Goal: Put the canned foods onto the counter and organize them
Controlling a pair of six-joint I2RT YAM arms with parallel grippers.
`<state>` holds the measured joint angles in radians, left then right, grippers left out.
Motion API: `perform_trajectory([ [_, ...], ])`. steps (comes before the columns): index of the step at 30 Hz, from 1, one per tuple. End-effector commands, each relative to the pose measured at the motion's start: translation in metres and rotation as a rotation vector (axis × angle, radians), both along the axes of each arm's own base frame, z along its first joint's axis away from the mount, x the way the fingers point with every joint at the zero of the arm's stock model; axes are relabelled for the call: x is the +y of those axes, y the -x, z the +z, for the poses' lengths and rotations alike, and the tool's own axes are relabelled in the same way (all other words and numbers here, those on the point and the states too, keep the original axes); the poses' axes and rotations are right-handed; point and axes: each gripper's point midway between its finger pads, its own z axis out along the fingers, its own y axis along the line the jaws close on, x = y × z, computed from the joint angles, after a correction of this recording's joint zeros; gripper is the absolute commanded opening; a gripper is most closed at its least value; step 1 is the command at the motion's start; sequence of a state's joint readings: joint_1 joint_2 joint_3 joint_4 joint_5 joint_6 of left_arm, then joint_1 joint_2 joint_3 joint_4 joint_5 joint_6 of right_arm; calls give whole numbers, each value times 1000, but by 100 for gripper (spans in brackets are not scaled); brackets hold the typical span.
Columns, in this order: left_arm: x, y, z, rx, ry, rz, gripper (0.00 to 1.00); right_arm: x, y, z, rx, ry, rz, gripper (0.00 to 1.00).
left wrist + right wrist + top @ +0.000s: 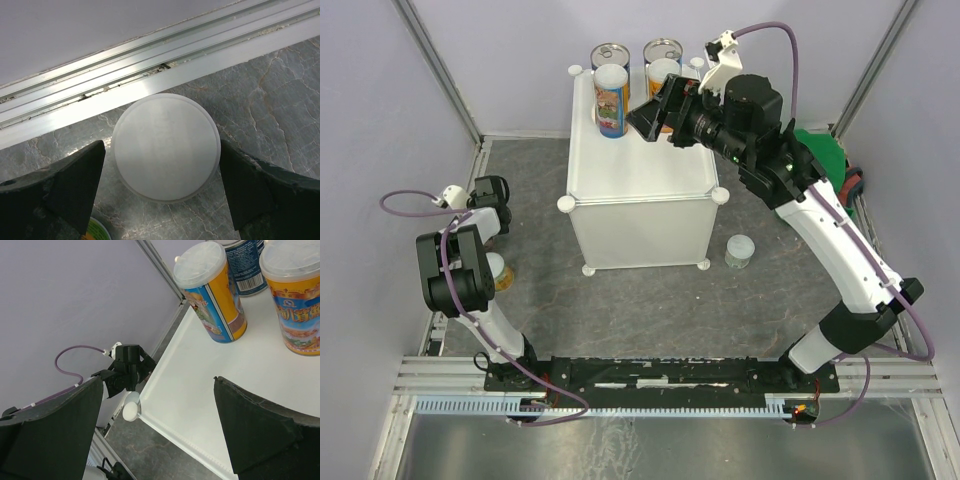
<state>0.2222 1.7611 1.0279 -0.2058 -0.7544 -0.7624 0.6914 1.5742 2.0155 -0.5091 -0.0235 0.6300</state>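
A: Walls?
B: Plain pale lilac panels (520, 60) at the back and both sides.
A: Floor?
B: Grey marbled sheet (650, 310) with pale veins. An aluminium track (125, 85) runs where it meets the left wall.
A: Frame?
B: Slim aluminium posts (440, 70) slant up at the back corners. A slotted rail (660, 372) crosses the near edge, with a brushed metal plate (650, 450) below it.
A: Light?
B: Soft and even, some glare on the plate. A green cloth (825, 150) is bunched by the right wall.
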Motion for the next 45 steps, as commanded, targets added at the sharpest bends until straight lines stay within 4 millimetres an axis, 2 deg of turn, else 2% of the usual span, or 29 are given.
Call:
perform_trajectory([
  [1, 17, -11, 25, -81, -71, 63, 99, -4, -1, 23, -61, -36, -1, 99],
  [8, 22, -11, 28, -92, -89, 88, 99, -5, -5, 19, -51, -36, -3, 99],
  [19, 24, -23, 29, -113, -87, 62, 100, -8, -8, 18, -49, -37, -9, 99],
  [37, 15, -24, 12, -97, -45, 7, 86, -6, -14, 18, -44, -47, -8, 99],
  [40, 13, -25, 10, -100, -33, -5, 80, -7, -14, 18, -44, -49, -9, 99],
  [43, 9, -27, 11, -113, -18, -29, 70, -8, -13, 19, -45, -50, -10, 99],
  [44, 8, -27, 12, -118, -14, -33, 64, -7, -13, 18, -44, -48, -10, 99],
  [45, 7, -28, 13, -123, -9, -35, 49, -8, -13, 18, -44, -48, -10, 99],
])
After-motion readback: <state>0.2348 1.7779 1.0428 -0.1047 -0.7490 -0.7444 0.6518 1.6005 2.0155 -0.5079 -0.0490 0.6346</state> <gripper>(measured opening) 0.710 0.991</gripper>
